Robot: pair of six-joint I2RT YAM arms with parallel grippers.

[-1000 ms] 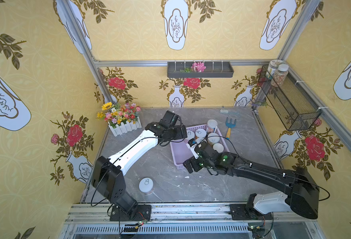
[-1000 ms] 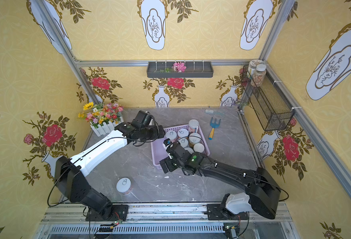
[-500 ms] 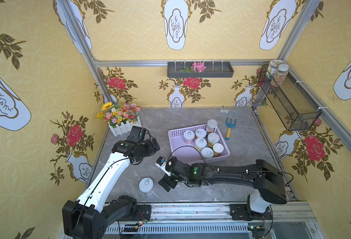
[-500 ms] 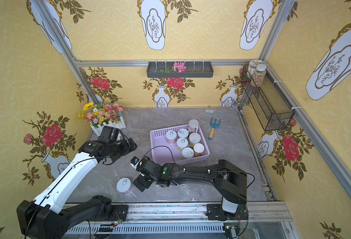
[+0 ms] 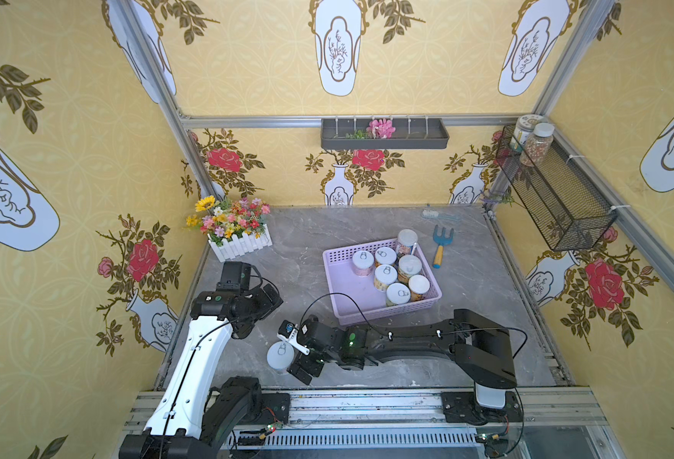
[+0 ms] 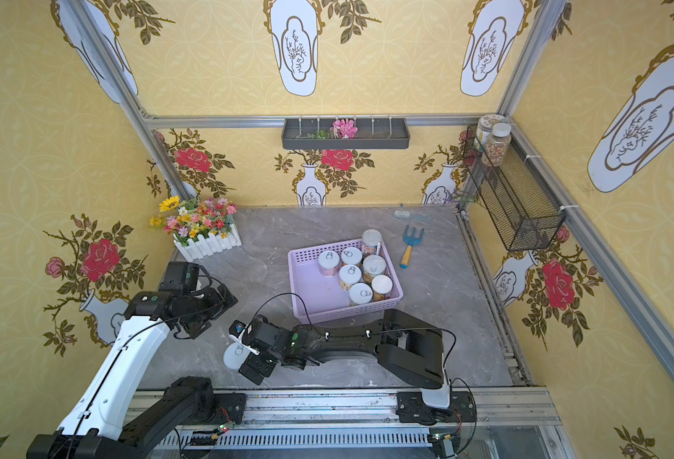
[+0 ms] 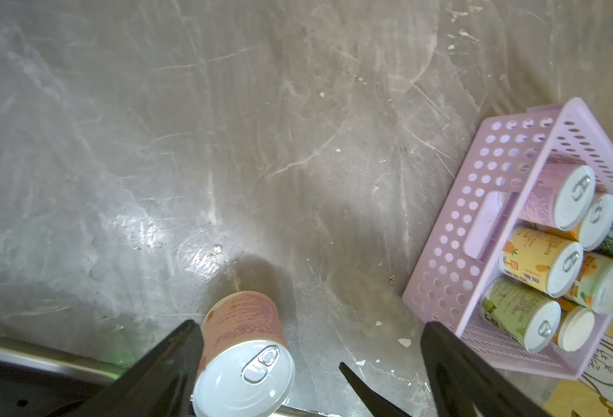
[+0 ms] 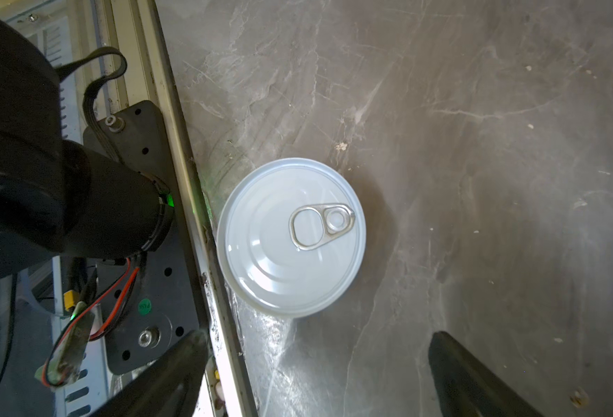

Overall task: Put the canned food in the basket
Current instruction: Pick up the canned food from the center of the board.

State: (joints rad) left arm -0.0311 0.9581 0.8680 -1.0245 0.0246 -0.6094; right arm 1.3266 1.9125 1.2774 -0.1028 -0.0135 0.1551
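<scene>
Nearly done: seven cans (image 5: 385,275) in basket (image 5: 337,280), last can (image 5: 281,353) loose on table (image 5: 466,278) beside right gripper (image 8: 317,337), jaws apart, empty; left gripper (image 7: 308,325) likewise.

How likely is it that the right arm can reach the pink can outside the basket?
Probably yes: the right gripper hangs open close over the pink can, nothing between them. The front rail beside the can may crowd the grip.
</scene>
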